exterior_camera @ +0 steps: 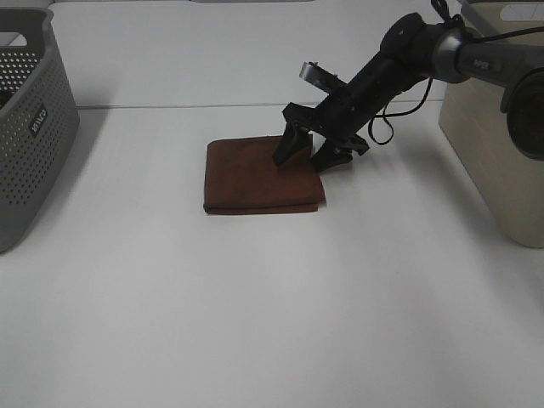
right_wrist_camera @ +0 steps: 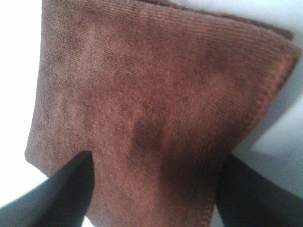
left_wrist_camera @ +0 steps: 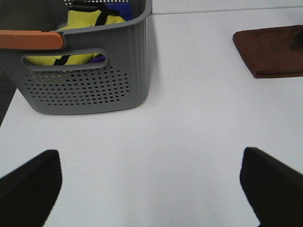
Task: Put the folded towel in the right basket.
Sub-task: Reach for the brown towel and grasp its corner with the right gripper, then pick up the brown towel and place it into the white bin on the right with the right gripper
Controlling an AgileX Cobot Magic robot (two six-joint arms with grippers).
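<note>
The right end effector [exterior_camera: 308, 155], jaws spread, straddles an edge of the folded towel [exterior_camera: 251, 178], likely light and limp: pinch all layers there.

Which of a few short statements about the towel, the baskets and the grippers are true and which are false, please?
1. The folded towel lies flat on the table. True.
2. The right gripper has its jaws shut on the towel. False: the jaws are open at the towel's right edge.
3. The grey basket holds something yellow. True.
4. The left gripper holds the towel. False: its jaws are open over the table, away from the towel.
</note>
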